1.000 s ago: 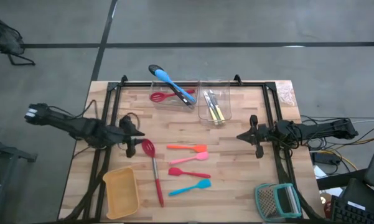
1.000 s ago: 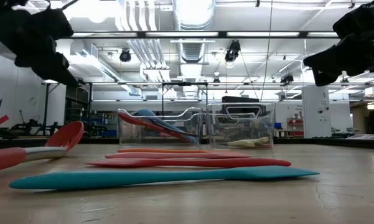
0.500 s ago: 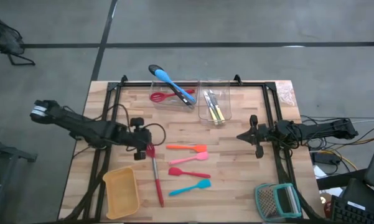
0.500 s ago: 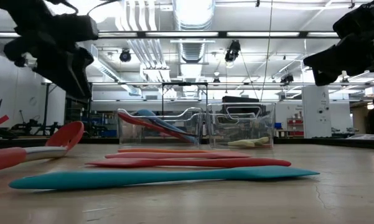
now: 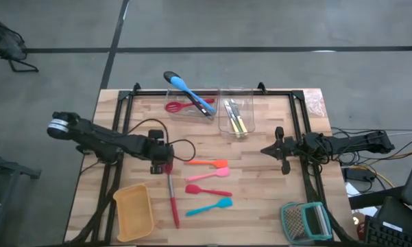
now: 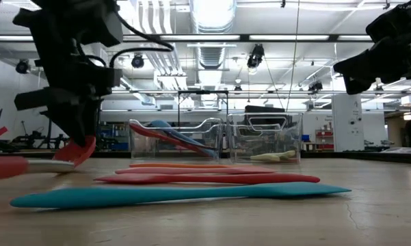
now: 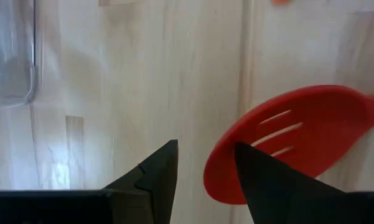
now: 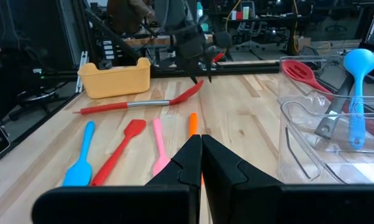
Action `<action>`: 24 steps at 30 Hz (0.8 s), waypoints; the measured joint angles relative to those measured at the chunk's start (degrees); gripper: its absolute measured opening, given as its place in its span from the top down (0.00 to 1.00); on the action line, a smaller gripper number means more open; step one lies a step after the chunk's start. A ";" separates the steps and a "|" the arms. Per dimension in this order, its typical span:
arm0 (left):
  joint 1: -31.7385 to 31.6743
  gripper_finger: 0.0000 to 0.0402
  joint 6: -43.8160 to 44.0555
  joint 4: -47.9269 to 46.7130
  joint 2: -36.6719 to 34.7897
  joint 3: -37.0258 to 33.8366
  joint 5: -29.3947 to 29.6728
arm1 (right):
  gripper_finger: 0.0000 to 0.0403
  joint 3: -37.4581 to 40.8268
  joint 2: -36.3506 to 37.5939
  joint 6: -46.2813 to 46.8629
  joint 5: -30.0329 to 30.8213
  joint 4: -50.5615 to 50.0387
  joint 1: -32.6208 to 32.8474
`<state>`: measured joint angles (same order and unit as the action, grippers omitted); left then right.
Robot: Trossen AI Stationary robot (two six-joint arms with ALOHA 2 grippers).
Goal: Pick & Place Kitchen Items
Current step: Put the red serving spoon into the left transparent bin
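Note:
A long red slotted spoon [image 5: 172,197] lies on the table, its bowl [image 7: 295,140] toward the far side. My left gripper [image 5: 163,167] is open and points down at that bowl. One finger [image 7: 261,180] stands over the bowl's rim and the other [image 7: 154,177] over bare wood. It also shows in the low view [image 6: 78,140]. Orange [image 5: 207,163], pink [image 5: 209,174], red [image 5: 206,190] and teal [image 5: 211,206] spatulas lie flat mid-table. My right gripper [image 8: 201,149] is shut and empty, raised at the table's right [image 5: 266,150]. My left gripper comes from above at the red slotted spoon's bowl [image 7: 236,180], which lies on the table. One finger hides the bowl's rim, so I cannot tell whether it touches.
A clear tub [image 5: 188,103] at the far side holds a blue spoon, a red slotted spoon and a black spoon. A second tub [image 5: 236,116] holds yellow-handled cutlery. A yellow tray [image 5: 134,211] sits near left and a teal-framed grater [image 5: 306,221] near right.
My left gripper has gone toward the table's right edge and down, from beside the red slotted spoon to right over its bowl. My right gripper has kept still.

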<state>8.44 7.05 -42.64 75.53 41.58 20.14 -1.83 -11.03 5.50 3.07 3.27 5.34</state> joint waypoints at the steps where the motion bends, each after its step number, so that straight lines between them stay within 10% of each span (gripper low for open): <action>1: -0.17 0.59 -0.01 0.10 0.56 0.13 -0.36 | 0.98 0.00 0.00 0.08 0.00 -0.02 0.00; 17: -0.46 0.96 0.41 -2.02 0.15 2.29 -5.69 | 0.98 0.00 0.00 -0.07 0.02 0.00 -0.02; 24: -0.48 0.97 2.08 -2.48 -4.52 3.70 -5.94 | 0.98 0.00 0.00 0.01 0.02 -0.02 0.00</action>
<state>7.97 9.13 -45.12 71.01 45.28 14.20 -1.83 -11.03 5.52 3.09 3.25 5.34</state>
